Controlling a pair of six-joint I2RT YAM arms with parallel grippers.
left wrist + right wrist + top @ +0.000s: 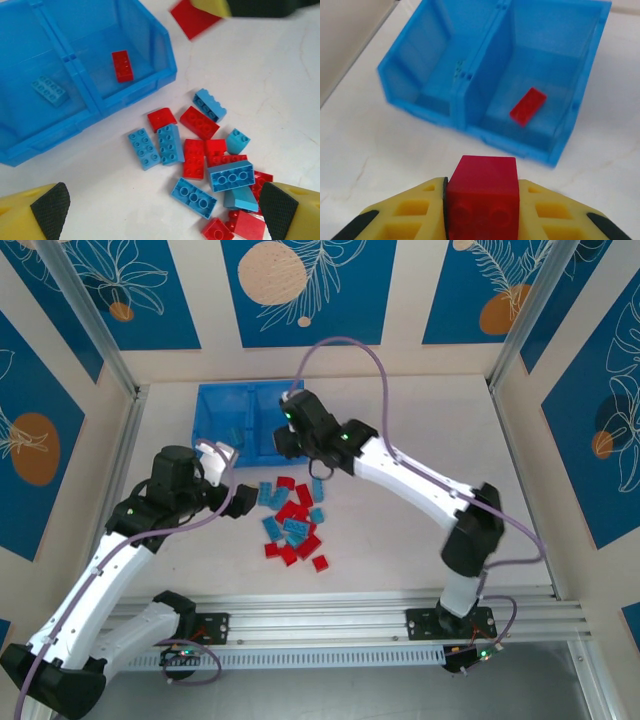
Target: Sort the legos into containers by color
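Note:
A loose pile of red and light blue legos (293, 525) (210, 155) lies on the white table in front of the blue bin (215, 405) (165, 55) (465, 125). The bin's two containers sit side by side. One holds a light blue brick (50, 91), the other a red brick (122, 66) (528, 106). My right gripper (288, 445) (482, 192) hangs just before the bin's near wall, shut on a red lego (482, 175) (192, 20). My left gripper (235, 478) (165, 207) is wide open above the pile's left edge, with nothing between its fingers (50, 207).
A metal rail (350, 620) runs along the table's near edge, and upright posts (120, 360) stand at the back corners by the patterned walls. The right arm (420, 475) stretches across the table to the right of the pile, with its cable (350, 345) looping above.

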